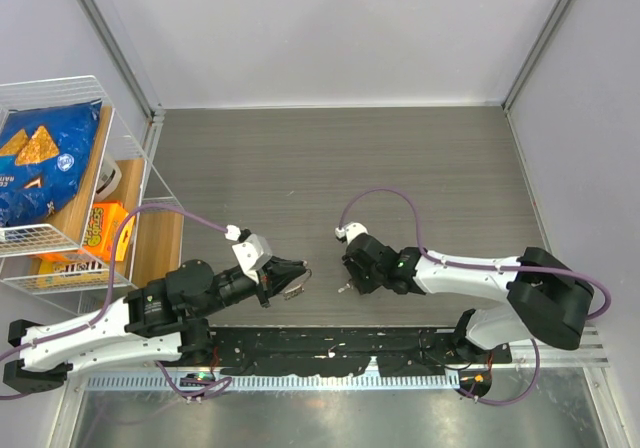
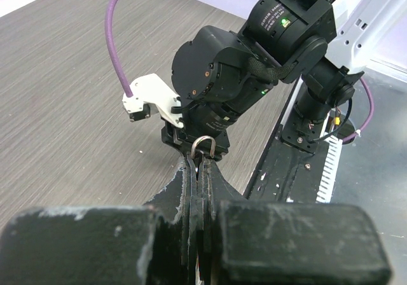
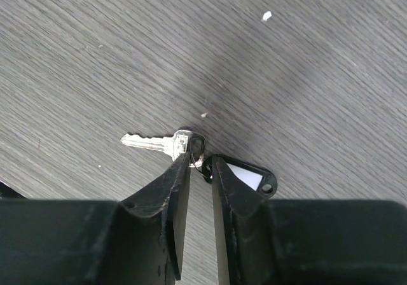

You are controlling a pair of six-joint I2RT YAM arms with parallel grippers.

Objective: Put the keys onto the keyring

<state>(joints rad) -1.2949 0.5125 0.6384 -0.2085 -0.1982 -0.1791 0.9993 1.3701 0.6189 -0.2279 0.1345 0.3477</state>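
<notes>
My left gripper is shut on the keyring, a thin silver wire ring whose top loop sticks out past the closed fingertips; the ring also shows in the top view. My right gripper is low over the table, jaws a narrow gap apart. It straddles a small link ring between a silver key lying flat and a black tag with a white label. The left finger covers part of the key's head. Other keys are out of view.
The right arm's wrist faces my left gripper close by. A wire shelf with snack bags stands at the far left. A black base rail runs along the near table edge.
</notes>
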